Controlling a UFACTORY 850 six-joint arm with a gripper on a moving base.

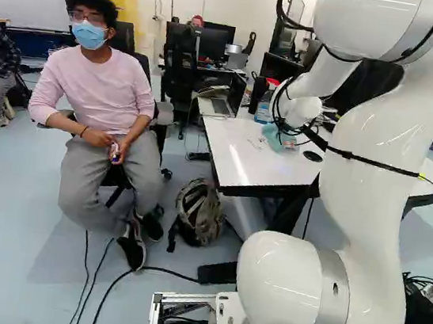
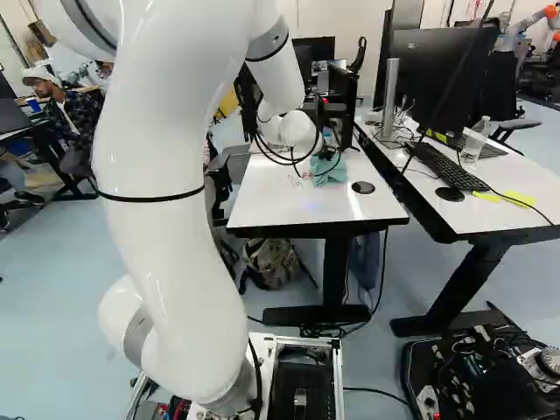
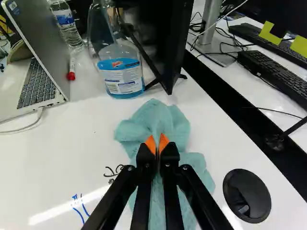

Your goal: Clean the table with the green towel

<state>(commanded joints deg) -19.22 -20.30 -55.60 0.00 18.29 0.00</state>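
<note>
While white jointed arm [image 1: 380, 160] reached over white-topped counter [image 2: 271, 208], black two-fingered claw [image 1: 288, 130] with orange pads pinched upright fold of blue-green cloth towel [image 3: 153, 120], rest of it lying crumpled on counter beneath. Black round cover [image 3: 246, 195] sat beside towel; blue ink marks [image 3: 79, 210] and black scribble [image 3: 114, 170], on opposite side. Ahead of towel stood clear spray bottle of blue liquid [image 3: 122, 79], near black screen [image 3: 165, 36]. Open silver laptop [image 3: 41, 43] and red-capped marker [image 3: 71, 75] lay near bottle.
</note>
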